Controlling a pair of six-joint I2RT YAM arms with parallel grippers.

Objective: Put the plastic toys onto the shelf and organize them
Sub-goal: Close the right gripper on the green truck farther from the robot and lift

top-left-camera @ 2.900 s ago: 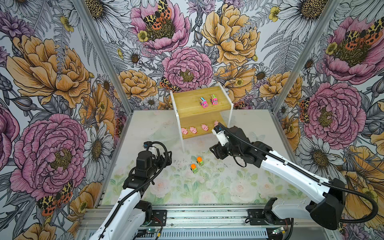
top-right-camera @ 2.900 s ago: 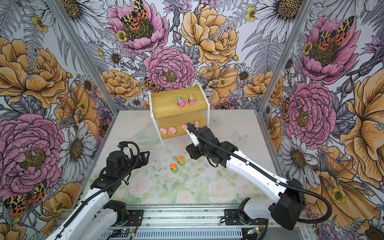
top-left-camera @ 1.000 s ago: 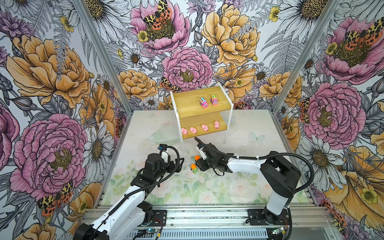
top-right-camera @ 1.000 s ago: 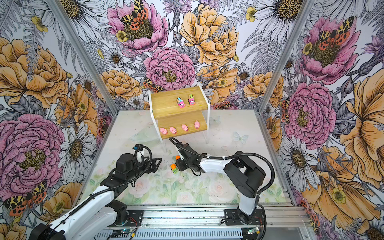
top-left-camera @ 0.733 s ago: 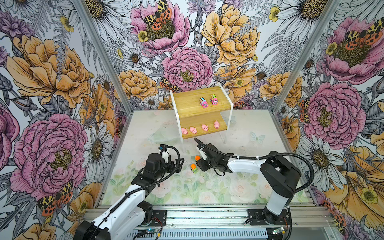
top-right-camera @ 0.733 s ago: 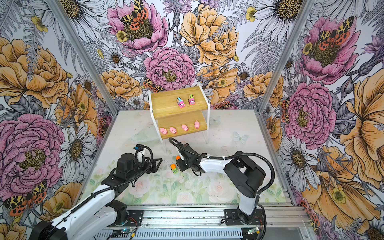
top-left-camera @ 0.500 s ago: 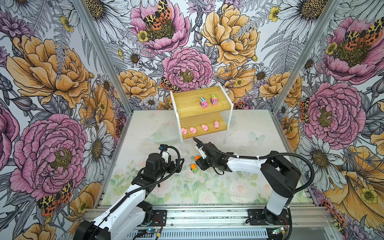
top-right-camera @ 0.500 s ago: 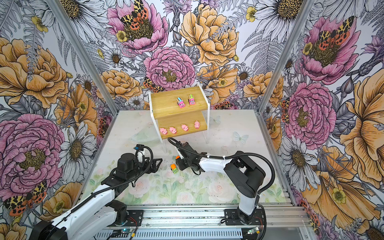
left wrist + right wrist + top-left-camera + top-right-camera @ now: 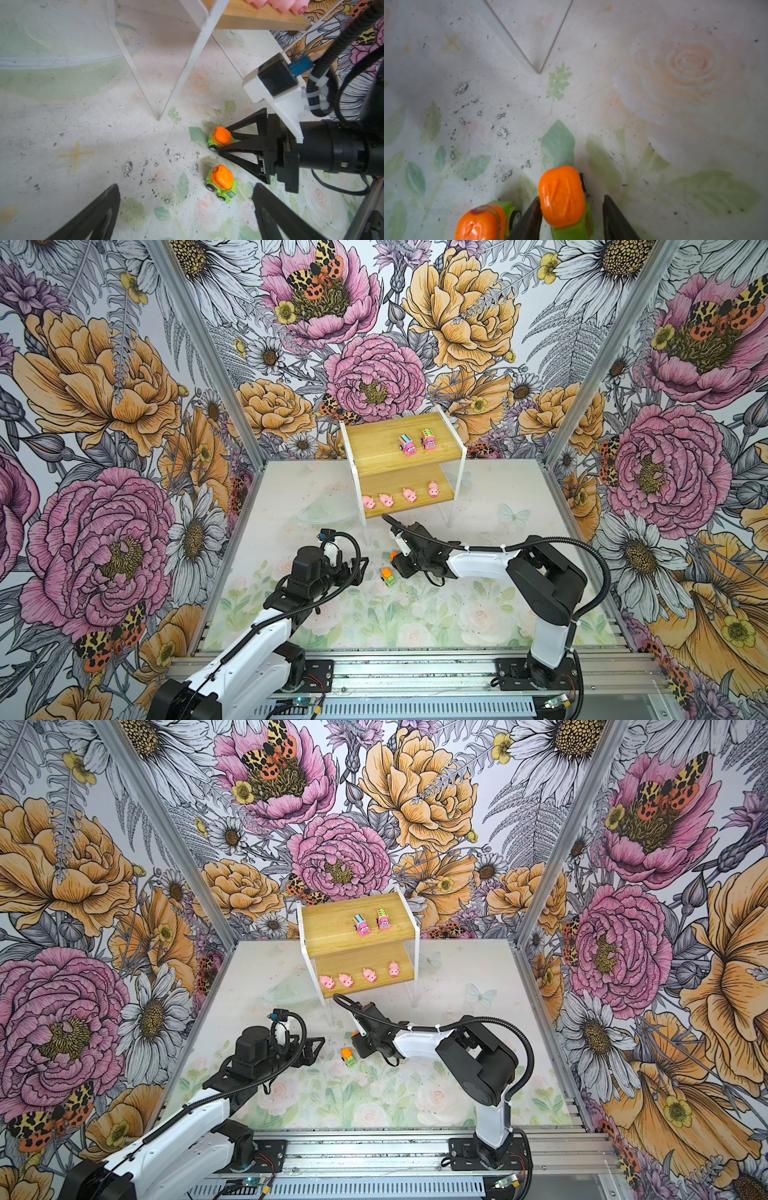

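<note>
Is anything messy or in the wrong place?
Yes. Two toys are not on the shelf yet: one green truck stands on the mat between the fingers of the right gripper, the other green truck beside it. The mat also has black scuff marks.

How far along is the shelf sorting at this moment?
Done: four pink pigs on the lower tier of the shelf, two striped cars on top. In hand: right gripper straddles one green truck on the table, unclamped. Remaining: shelving it and the second truck beside it.
</note>
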